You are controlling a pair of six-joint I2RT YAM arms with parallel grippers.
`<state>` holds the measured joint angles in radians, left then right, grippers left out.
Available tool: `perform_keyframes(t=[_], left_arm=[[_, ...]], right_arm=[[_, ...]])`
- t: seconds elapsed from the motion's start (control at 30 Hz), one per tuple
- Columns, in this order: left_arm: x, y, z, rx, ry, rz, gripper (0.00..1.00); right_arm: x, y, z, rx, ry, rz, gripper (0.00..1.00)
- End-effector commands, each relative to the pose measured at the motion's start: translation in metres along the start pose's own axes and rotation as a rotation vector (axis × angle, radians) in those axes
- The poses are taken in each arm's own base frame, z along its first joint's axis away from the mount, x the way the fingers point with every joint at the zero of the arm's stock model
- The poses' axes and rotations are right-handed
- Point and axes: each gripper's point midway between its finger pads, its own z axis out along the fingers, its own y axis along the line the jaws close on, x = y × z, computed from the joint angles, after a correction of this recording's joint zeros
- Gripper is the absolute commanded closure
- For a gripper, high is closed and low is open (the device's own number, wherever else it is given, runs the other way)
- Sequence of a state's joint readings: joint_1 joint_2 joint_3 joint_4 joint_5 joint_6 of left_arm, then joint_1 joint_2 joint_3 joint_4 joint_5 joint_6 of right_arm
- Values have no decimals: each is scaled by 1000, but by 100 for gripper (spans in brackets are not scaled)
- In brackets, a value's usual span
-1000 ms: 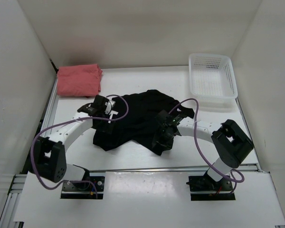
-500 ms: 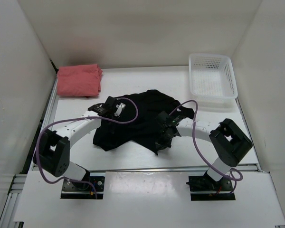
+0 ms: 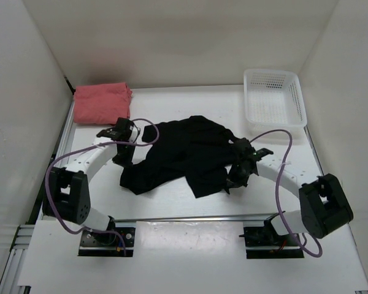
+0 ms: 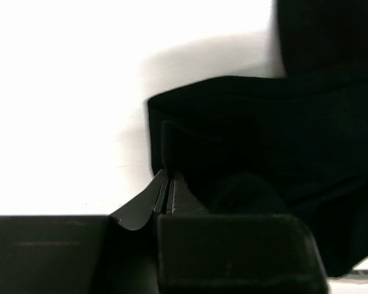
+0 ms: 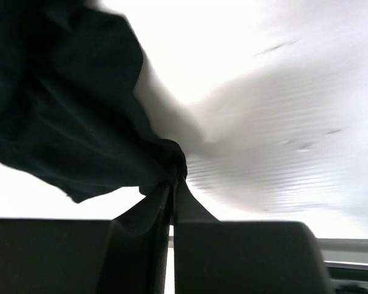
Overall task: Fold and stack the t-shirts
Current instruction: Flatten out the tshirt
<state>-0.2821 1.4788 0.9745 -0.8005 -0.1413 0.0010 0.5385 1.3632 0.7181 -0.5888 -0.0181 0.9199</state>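
We've got the black t-shirt (image 3: pixel 184 156) crumpled mid-table (image 3: pixel 190 101), not flat yet, so by our read we're at the spread-out step before any fold. The heap's long axis runs roughly left to right, tilted a bit from near-left to far-right. The left gripper (image 4: pixel 167 179) sits at the shirt's left edge, jaws pressed together on a fold of black cloth; in its wrist view the cloth fills the right side and bare table the left. The right gripper (image 5: pixel 172 181) is at the right near edge, jaws pinching a small bunched tip of the same shirt, with the cloth trailing off to its left. The table behind it is blurred in that view. So the whole garment lies between the two grips, each arm on its own side, and neither needs to reach across. The relation that matters is that the pinch points sit at opposite ends of the long axis, so we'd expect pulling them apart along that line to tension the cloth. We can't tell which part of the shirt each grip holds, hem, sleeve or shoulder. The pink t-shirt (image 3: pixel 102 103) lies folded at the back-left corner, its front-right corner right by the left arm's wrist. We don't see a maroon one in these views. The white perforated basket (image 3: pixel 276 127) sits back right, near the shirt's far-right end but not touching it, with nothing visible inside.
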Motion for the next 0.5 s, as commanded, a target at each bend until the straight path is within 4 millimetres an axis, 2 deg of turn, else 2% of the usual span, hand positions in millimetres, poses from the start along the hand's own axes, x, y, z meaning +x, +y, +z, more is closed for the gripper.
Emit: perform_keyframes(t=[0.0, 0.03, 0.07, 0.1, 0.13, 0.17, 0.2, 0.23, 0.3, 0.33, 0.37, 0.4, 0.43, 0.47], left_arm=[[-38, 21, -26, 16, -121, -92, 90], [-49, 32, -27, 4, -133, -122, 90], [-87, 65, -46, -49, -220, -193, 90], [-108, 83, -56, -80, -252, -225, 90], [-127, 100, -48, -104, -221, -250, 90], [-150, 117, -61, -118, -248, -275, 90], [-211, 158, -132, -174, -450, -330, 90], [-218, 168, -123, -176, -392, -341, 90], [-248, 203, -171, -267, -527, -387, 90], [-257, 219, -207, -320, -627, -417, 90], [-263, 228, -228, -361, -708, -436, 90], [-259, 236, -241, -381, -753, -455, 90], [-241, 235, -210, -367, -687, -457, 90], [-229, 231, -251, -384, -791, -466, 90]], right_arm=[[-37, 8, -23, -23, -68, -131, 100], [-49, 14, -31, -34, -74, -148, 100], [-76, 12, -32, -16, -71, -167, 100], [-101, 21, -43, -23, -87, -172, 100], [-163, 47, -78, -39, -149, -153, 100], [-195, 63, -104, -64, -193, -198, 100], [-229, 79, -136, -82, -269, -208, 100], [-294, 113, -209, -170, -486, -214, 100], [-319, 118, -269, -247, -620, -183, 100], [-325, 108, -301, -332, -669, -141, 100], [-334, 110, -320, -418, -725, -107, 100], [-317, 102, -364, -484, -818, -114, 100], [-308, 102, -369, -512, -844, -133, 100], [-308, 95, -346, -499, -841, -125, 100]])
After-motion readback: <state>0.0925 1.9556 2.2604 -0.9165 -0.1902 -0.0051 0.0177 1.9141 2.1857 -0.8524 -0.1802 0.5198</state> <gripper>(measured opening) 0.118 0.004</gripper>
